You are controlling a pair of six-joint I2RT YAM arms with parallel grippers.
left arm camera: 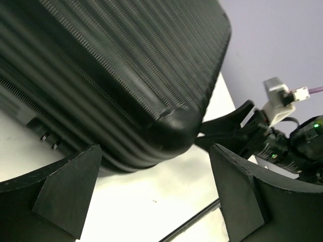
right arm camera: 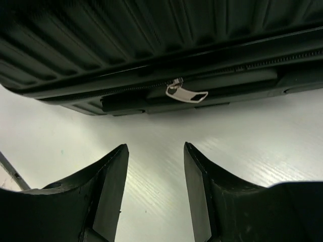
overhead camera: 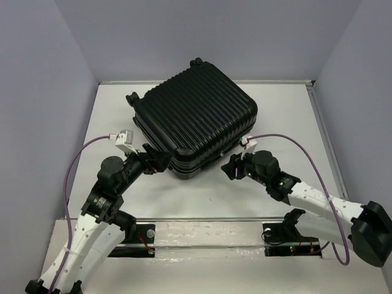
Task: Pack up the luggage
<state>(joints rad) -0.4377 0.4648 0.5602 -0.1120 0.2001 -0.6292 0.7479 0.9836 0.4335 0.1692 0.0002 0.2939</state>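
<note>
Both gape empty: your left gripper (left arm camera: pixel 156 194) and right gripper (right arm camera: pixel 155 186) flank the near corner of the large black ribbed hard-shell suitcase (overhead camera: pixel 195 125), lying closed at the top view's centre. Miss the small silver zipper pull (right arm camera: pixel 185 93) and your fingers may just shove the case away.

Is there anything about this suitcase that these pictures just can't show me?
- What is inside the suitcase: its closed shell hides it in every view.
- Any wheels beyond the two wheels showing: overhead view, hidden by the shell.
- How far the zipper runs: right wrist view, cut off by the right edge.
</note>
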